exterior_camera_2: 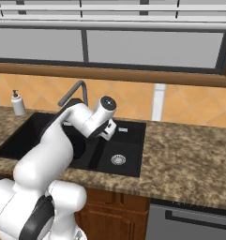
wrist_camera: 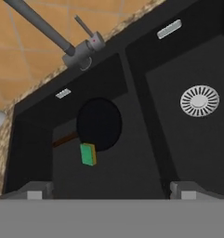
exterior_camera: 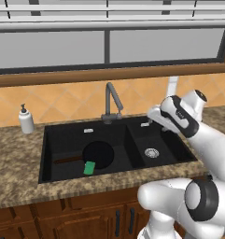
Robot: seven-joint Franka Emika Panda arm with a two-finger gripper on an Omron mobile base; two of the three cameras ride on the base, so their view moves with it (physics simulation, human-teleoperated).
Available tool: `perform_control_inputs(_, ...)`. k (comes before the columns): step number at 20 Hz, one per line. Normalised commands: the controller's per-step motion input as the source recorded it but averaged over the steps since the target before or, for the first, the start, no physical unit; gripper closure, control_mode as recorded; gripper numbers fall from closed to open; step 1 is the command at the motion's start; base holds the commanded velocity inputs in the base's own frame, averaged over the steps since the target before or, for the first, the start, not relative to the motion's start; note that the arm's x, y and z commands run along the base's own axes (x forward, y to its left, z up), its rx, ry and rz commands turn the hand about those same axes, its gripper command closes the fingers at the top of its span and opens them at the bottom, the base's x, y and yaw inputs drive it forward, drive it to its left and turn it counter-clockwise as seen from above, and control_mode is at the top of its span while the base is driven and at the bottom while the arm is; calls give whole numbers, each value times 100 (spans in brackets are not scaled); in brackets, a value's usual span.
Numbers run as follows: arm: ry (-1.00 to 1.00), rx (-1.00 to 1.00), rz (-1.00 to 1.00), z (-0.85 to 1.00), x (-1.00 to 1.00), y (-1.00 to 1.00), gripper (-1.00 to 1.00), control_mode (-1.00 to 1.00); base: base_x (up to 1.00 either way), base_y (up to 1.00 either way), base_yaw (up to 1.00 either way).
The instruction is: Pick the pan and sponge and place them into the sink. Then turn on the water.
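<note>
The black pan (exterior_camera: 99, 153) lies flat in the larger left basin of the black sink (exterior_camera: 166, 145), its brown handle (wrist_camera: 64, 138) pointing left. Against the pan's near rim rests the green sponge (exterior_camera: 89, 167), yellow along one side in the hand view (wrist_camera: 88, 154). My gripper (exterior_camera: 150, 116) hangs open and holds nothing, above the sink near the divider between the basins. From the hand, the pan (wrist_camera: 99, 123) sits ahead of the open gripper (wrist_camera: 111, 191), with the small basin's drain (wrist_camera: 200, 100) to the right. Water is out of view at the grey gooseneck faucet (exterior_camera: 112, 100).
A white soap dispenser (exterior_camera: 25, 120) stands on the speckled counter left of the sink. The tiled wall and a window ledge rise behind the faucet. The counter (exterior_camera_2: 189, 154) runs wide to the right of the sink. My arm (exterior_camera_2: 53, 140) reaches over the sink's front edge.
</note>
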Motion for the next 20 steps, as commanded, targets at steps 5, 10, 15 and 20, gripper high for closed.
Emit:
perform_control_inputs(5, 0, 0, 0, -4, 26, 16, -100, -100, 0, 0, 0)
perform_control_inputs(10, -3, 1, 0, -12, 26, 2, -100, -100, 0, 0, 0)
perform_control_inputs(15, -21, 10, 0, -28, 52, 15, -100, -100, 0, 0, 0)
perform_control_inputs(20, -11, 12, 0, -6, 40, 8, -100, -100, 0, 0, 0)
